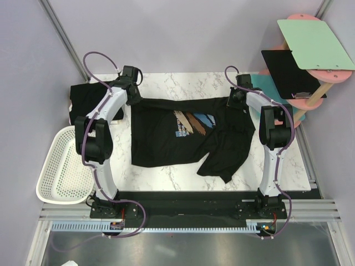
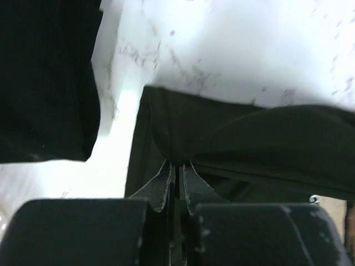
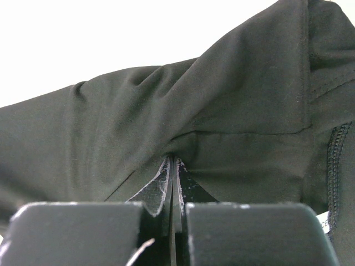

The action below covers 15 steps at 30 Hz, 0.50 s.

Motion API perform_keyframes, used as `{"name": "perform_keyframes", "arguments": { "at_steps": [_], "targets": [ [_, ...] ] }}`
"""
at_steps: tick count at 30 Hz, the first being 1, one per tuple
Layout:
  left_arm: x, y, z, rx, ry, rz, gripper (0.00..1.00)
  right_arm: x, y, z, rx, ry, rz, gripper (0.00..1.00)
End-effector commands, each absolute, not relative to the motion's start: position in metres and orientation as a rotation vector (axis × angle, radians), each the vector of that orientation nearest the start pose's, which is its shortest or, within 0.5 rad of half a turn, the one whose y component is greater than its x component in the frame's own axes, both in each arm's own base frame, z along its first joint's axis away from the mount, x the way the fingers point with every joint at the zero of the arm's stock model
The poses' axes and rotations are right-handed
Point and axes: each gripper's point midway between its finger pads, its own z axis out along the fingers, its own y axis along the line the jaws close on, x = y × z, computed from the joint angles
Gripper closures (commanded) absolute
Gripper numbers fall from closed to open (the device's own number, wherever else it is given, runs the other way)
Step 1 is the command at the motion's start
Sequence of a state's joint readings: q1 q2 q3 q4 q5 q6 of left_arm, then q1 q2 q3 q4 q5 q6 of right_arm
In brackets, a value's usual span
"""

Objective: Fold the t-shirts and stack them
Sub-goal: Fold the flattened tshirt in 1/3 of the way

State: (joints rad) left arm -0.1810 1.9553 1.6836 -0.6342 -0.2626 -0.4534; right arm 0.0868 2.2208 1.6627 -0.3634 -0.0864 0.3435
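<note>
1. Top view: the printed t-shirt (image 1: pixel 166 144) lies spread in the middle of the marble table (image 1: pixel 166 177), chest print up, with its near right part rumpled. The left gripper (image 1: pixel 135 95) is raised at the shirt's far left corner and the right gripper (image 1: pixel 233 100) down at its far right corner. This view does not show how their fingers stand. A second t-shirt (image 1: pixel 86 102) lies folded at the table's far left. A white basket (image 1: pixel 58 166) sits by the left edge, nearer the arm bases.
2. Left wrist view: the fingers (image 2: pixel 161 185) are pressed together, pinching a fold of the printed t-shirt's black cloth (image 2: pixel 260 144), which rises to a peak at the tips. The second t-shirt (image 2: pixel 44 77) lies to the left, apart from it, with bare marble between.
3. Right wrist view: the fingers (image 3: pixel 158 191) are closed and clamped on a fold of the same shirt (image 3: pixel 222 100). Creases run toward the tips, and a stitched hem shows at the right edge.
</note>
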Motion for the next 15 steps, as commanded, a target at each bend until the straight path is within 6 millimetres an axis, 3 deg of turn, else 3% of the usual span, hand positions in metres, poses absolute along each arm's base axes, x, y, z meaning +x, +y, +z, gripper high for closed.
{"name": "perform_keyframes", "arguments": {
  "at_steps": [1, 5, 10, 15],
  "targets": [
    [0.461, -0.043, 0.109, -0.377, 2.533, 0.215, 0.95, 0.512, 0.077, -0.012, 0.284, 2.6, 0.281, 1.0],
    [0.441, -0.031, 0.089, -0.393, 2.595, 0.319, 0.95, 0.511, 0.079, -0.015, 0.282, 2.606, 0.291, 0.99],
    [0.428, -0.03, 0.073, -0.422, 2.655, 0.348, 0.98, 0.511, 0.078, -0.015, 0.285, 2.607, 0.286, 0.99],
    [0.401, -0.032, 0.051, -0.464, 2.728, 0.346, 0.98, 0.51, 0.078, -0.015, 0.289, 2.608, 0.284, 0.99]
  ]
}}
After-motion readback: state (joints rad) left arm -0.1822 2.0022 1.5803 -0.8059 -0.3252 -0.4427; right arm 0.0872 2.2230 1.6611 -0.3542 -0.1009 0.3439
